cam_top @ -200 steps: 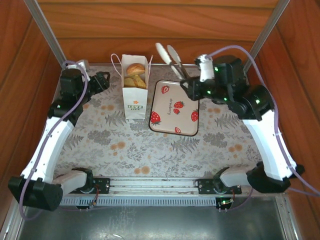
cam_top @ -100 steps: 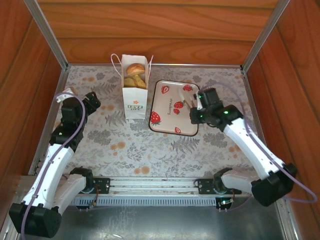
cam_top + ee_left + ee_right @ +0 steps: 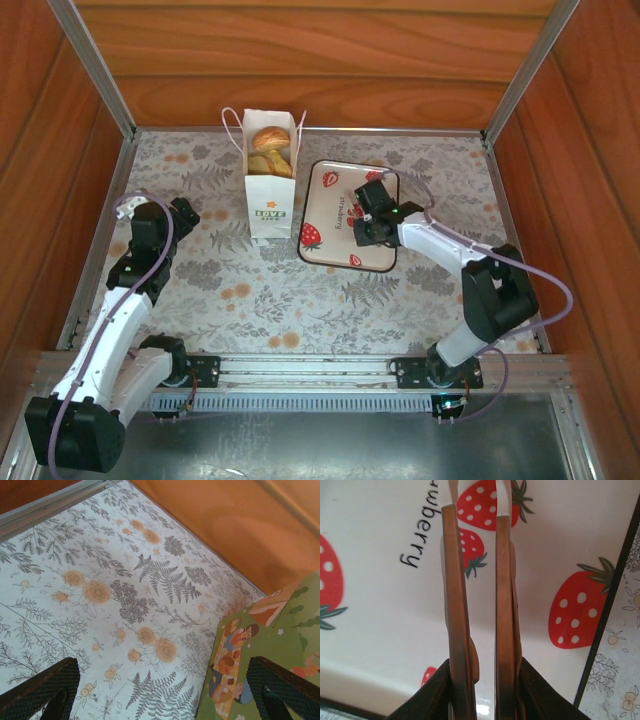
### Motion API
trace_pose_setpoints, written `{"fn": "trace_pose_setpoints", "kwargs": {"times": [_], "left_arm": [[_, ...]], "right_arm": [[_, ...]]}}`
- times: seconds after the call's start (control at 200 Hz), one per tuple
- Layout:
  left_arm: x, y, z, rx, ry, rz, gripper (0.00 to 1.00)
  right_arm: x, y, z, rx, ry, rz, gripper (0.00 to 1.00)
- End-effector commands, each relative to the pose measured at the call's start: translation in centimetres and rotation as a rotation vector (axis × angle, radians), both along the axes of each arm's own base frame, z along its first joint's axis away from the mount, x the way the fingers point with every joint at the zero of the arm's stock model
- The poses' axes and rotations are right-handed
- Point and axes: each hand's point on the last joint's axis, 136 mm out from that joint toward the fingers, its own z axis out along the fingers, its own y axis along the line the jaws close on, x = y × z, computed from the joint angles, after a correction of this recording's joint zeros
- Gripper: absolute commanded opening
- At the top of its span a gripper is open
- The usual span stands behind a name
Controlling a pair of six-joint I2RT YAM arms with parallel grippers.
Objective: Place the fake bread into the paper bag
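The white paper bag (image 3: pixel 268 205) stands upright at the back of the table, left of centre. Golden-brown fake bread (image 3: pixel 270 140) fills its open top. In the left wrist view the bag's green picnic-print side (image 3: pixel 265 645) is at the right. My left gripper (image 3: pixel 183 212) (image 3: pixel 162 695) is open and empty over the floral cloth, left of the bag and apart from it. My right gripper (image 3: pixel 370 205) (image 3: pixel 480 690) hangs low over the strawberry tray, shut on a pair of brown tongs (image 3: pixel 454 580) whose two arms run parallel with a narrow gap and nothing between them.
The white strawberry-print tray (image 3: pixel 335 225) (image 3: pixel 380 620) lies right of the bag with no bread showing on it. Wooden walls (image 3: pixel 320 60) close in the back and both sides. The floral cloth (image 3: pixel 300 290) covers the table.
The right arm swung from the back of the table down over the tray, tongs in hand. The left arm drew back from the bag toward the left, its jaws opening wider.
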Motion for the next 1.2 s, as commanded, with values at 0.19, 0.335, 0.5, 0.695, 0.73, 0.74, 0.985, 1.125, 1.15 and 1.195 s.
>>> {"fn": "trace_pose_setpoints", "kwargs": {"times": [0.19, 0.335, 0.5, 0.695, 0.73, 0.74, 0.985, 1.125, 1.15, 1.195], "left_arm": [[0.0, 0.6, 0.0, -0.003, -0.006, 0.029, 0.92], [0.0, 0.5, 0.0, -0.007, -0.006, 0.022, 0.92], [0.0, 0.5, 0.1, -0.012, -0.01, 0.022, 0.92], [-0.2, 0.7, 0.4, -0.002, -0.013, 0.027, 0.92], [-0.2, 0.7, 0.3, -0.001, -0.012, 0.03, 0.92], [-0.2, 0.8, 0.3, 0.0, -0.011, 0.03, 0.92], [0.0, 0.8, 0.5, 0.0, -0.014, 0.035, 0.92], [0.2, 1.0, 1.2, 0.013, -0.027, 0.036, 0.92], [0.2, 1.0, 1.5, 0.016, -0.03, 0.035, 0.92], [0.2, 1.3, 1.9, 0.027, -0.036, 0.04, 0.92]], "right_arm": [[-2.1, -1.6, -0.3, -0.033, -0.02, -0.086, 0.45], [-4.1, -2.3, -1.6, -0.008, 0.023, -0.107, 0.46], [-5.6, -2.4, -3.0, 0.008, 0.066, -0.13, 0.47], [-6.9, -2.7, -4.4, -0.002, 0.106, -0.145, 0.51], [-7.1, -2.8, -4.6, -0.004, 0.11, -0.145, 0.53], [-7.1, -2.8, -4.6, -0.005, 0.11, -0.147, 0.53], [-7.0, -3.5, -3.2, -0.026, 0.089, -0.173, 0.71], [-6.4, -3.7, -1.0, -0.021, 0.045, -0.178, 0.79], [-6.2, -3.7, -0.3, -0.021, 0.036, -0.174, 0.8], [-5.8, -3.7, 1.2, -0.017, 0.011, -0.159, 0.82]]}}
